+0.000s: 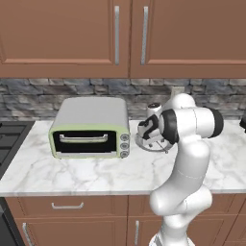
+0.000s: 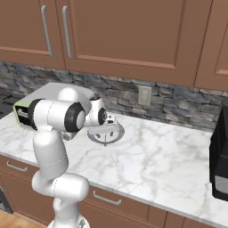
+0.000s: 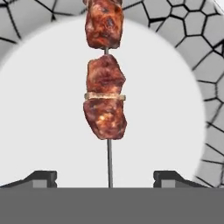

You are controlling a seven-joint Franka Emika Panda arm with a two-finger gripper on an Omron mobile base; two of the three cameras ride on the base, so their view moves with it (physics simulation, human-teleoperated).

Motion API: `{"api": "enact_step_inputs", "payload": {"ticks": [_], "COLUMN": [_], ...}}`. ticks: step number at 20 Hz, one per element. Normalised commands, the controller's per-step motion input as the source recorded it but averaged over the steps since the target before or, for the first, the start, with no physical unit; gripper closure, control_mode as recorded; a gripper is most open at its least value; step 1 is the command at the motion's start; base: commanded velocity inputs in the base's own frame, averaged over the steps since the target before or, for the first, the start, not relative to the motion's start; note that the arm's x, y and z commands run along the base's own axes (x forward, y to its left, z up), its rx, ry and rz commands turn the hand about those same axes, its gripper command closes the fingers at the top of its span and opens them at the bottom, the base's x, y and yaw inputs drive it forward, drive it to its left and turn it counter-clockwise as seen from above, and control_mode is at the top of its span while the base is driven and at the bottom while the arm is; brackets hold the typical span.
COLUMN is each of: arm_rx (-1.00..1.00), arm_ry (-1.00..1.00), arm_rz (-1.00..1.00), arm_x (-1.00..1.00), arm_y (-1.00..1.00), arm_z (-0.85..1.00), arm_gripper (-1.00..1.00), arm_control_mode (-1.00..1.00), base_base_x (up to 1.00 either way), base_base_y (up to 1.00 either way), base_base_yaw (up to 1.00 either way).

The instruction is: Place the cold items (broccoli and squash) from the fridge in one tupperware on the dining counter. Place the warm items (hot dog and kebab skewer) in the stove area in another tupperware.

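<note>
a: going left to right, what do you have on the tabletop (image 1: pixel 96 178)?

b: far left there's the dark edge of the stove area (image 1: pixel 9 139), then a toaster oven (image 1: pixel 90 129), a boxy pale-green shell with a grey top, a dark glass door and round knobs. to its right sits my hand (image 1: pixel 146 132), low over a round plate (image 2: pixel 116 133). off at the right end stands a black appliance (image 2: pixel 220 164); i can't tell what it is.

a: and the kebab skewer?

b: the kebab skewer (image 3: pixel 105 94) lies flat on that plate, straight ahead of my hand. it's a thin metal rod through lumpy, browned chunks of meat, with a pale slice wedged between two of them. the plate under it is smooth and pale grey; the marble around it is white, veined in grey.

a: are you gripping it?

b: no. my fingertips (image 3: pixel 41 177) stand apart on either side of the bare end of the rod, touching nothing. i reckon i'm lined up that way because the rod is the slimmest, cleanest place to pinch.

a: why so low?

b: likely so the jaws can straddle the rod before closing.
</note>
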Motion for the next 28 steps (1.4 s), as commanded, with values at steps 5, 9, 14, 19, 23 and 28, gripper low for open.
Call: {"api": "enact_step_inputs", "payload": {"ticks": [5,9,14,19,23,28], "arm_rx": [0.0,0.01,0.05,0.01,0.0,0.0], "arm_ry": [0.01,-0.04,-0.23,-0.32,-0.23,-0.1], "arm_rz": [0.0,0.0,0.0,0.0,0.0,0.0], "arm_x": [0.02,-0.07,-0.43,-0.67,-0.81,-0.82], "arm_y": [-0.02,-0.17,-0.48,-0.38,-0.14,-0.08], "arm_z": [-0.05,0.0,0.11,0.39,0.53,0.68], "arm_gripper": [1.0,1.0,1.0,1.0,1.0,1.0], "arm_control_mode": [-1.0,-1.0,-1.0,-1.0,-1.0,-1.0], "base_base_x": [0.0,0.0,0.0,0.0,0.0,0.0], "base_base_y": [0.0,0.0,0.0,0.0,0.0,0.0], "base_base_yaw": [0.0,0.0,0.0,0.0,0.0,0.0]}}
